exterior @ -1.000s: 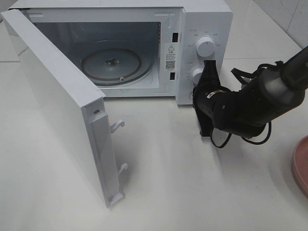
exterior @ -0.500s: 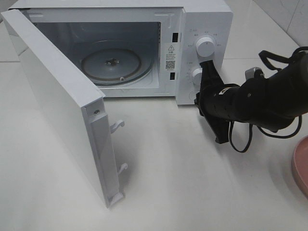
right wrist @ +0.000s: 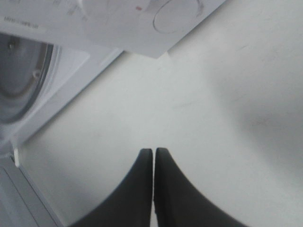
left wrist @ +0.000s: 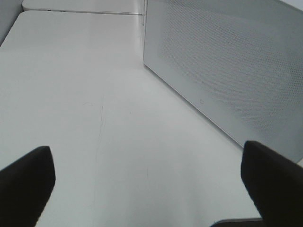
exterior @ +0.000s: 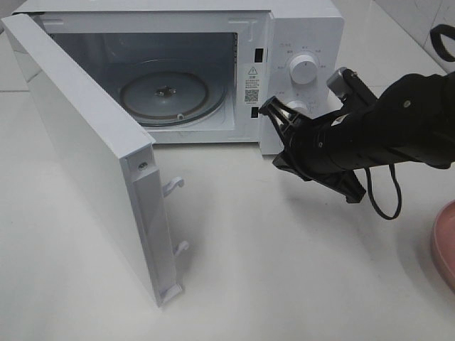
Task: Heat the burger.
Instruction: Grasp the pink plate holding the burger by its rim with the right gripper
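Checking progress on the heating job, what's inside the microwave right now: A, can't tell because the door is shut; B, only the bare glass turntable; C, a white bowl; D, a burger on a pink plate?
B: the door stands wide open, and the glass turntable inside the microwave has nothing on it.

High overview, wrist views beside microwave [exterior: 302, 32]

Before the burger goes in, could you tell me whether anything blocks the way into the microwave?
Nothing visible does: the door stands wide open and the turntable is bare. The right gripper, shut, hangs before the control panel, beside the opening. The burger itself is out of view.
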Tool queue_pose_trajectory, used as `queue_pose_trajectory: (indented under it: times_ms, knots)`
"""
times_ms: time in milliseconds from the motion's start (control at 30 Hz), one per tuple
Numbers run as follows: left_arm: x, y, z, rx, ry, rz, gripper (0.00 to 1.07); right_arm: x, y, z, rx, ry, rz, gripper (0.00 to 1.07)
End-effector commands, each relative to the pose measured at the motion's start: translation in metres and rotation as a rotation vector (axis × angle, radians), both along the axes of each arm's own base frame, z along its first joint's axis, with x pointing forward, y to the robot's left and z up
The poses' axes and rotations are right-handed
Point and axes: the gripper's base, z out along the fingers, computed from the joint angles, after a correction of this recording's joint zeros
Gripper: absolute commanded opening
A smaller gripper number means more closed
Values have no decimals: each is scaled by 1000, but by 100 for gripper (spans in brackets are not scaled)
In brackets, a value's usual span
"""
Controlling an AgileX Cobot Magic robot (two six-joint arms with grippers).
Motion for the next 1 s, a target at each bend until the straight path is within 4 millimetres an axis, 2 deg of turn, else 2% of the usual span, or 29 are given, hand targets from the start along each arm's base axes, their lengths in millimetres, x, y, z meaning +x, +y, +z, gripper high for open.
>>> queue_pose_trajectory:
  times_ms: [33, 100, 167, 200, 267, 300, 433, 733, 800, 1000]
  knots:
    - [-3, 0, 1, -5, -32, -2, 100, -6, 1, 4, -67, 2, 129, 4]
    - [-3, 0, 1, -5, -32, -2, 100, -8, 1, 5, -85, 6, 170, 5]
    - [-3, 0, 1, -5, -32, -2, 100, -17, 2, 7, -152, 23, 328, 6]
    - [-3, 0, 1, -5, -32, -2, 100, -17, 2, 7, -152, 23, 328, 6]
    - [-3, 0, 1, -4, -32, -2, 100, -23, 2, 10, -206, 29, 447, 7]
    - [-3, 0, 1, -4, -32, -2, 100, -23, 2, 10, -206, 29, 447, 7]
    - [-3, 0, 1, -4, -32, -2, 100, -35, -3, 18, -315, 37, 622, 8]
    - [-3, 0, 1, -4, -32, -2, 100, -51, -14, 32, -424, 73, 770, 10]
    - [-3, 0, 1, -4, -32, -2, 100, -60, -20, 41, -470, 100, 824, 13]
    - [-3, 0, 1, -4, -32, -2, 100, -70, -30, 55, -539, 101, 875, 16]
